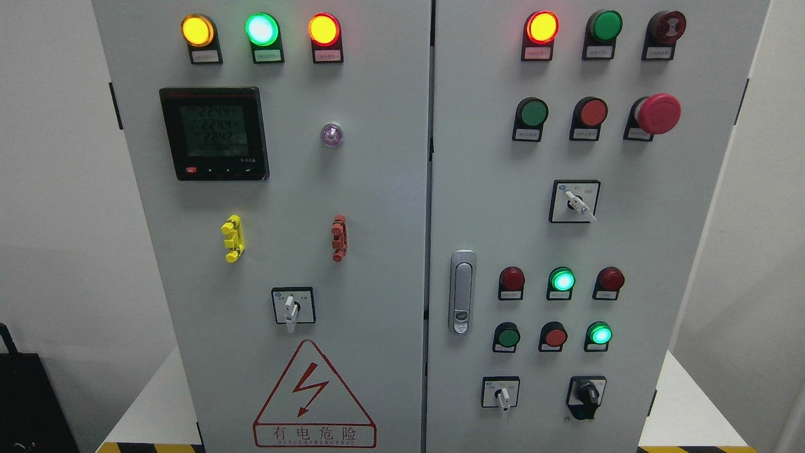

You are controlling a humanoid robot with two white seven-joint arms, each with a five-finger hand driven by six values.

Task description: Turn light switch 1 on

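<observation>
A pale grey, smooth painted metal cabinet (377, 207) with two doors filled the head view, and no robot hand or arm appeared anywhere, so how far the fingers were open could not be told. Taking the chromed oval door latch (462, 292) as landmark: well up and left sat the glossy black square meter (214, 133), its dim green digits hard to read. Left of the latch were a yellow plastic clip (232, 238) and a red plastic clip (339, 237), and lower left a white-levered rotary switch on a black-framed square plate (292, 306). Similar levered switches lay up and right (575, 201) and below right (501, 392), beside a black knob selector (587, 394). Their small labels were too blurred to read, so which one was light switch 1 could not be told. Just right glowed a round green lamp (562, 279). The red-bordered triangular warning sticker (314, 396) was wholly in view just above the bottom edge.
</observation>
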